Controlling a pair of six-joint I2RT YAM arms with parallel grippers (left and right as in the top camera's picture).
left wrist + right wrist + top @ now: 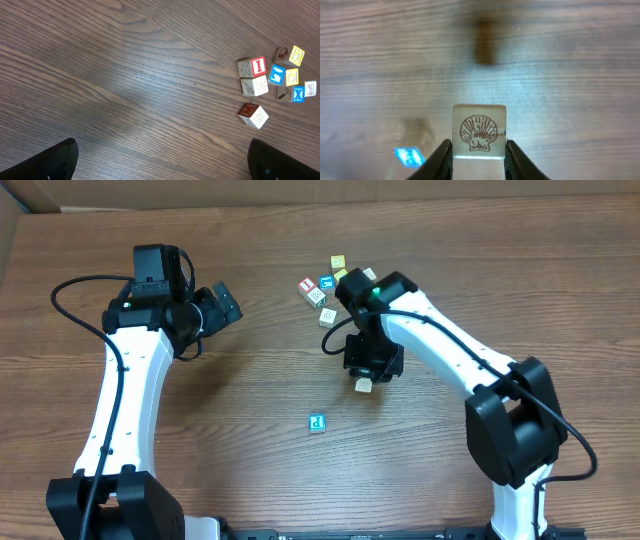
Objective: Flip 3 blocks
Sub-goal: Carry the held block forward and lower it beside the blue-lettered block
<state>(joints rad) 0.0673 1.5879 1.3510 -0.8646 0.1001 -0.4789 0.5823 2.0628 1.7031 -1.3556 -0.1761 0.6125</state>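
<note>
Right end effector [479, 146] clamped on the shell block [479, 131].
The pale block sits squarely between its two fingers [445, 157], gripped on both sides; the blue P block [410, 156] lies on the table [560, 75] beside its left finger. The left end effector [165, 165] hangs with jaws wide apart, well away from the clustered blocks [272, 82].

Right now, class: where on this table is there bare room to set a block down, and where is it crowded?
Bare wood: between the left arm and the blue P block. Crowded: the block cluster by the right tool, which grips the shell block.
</note>
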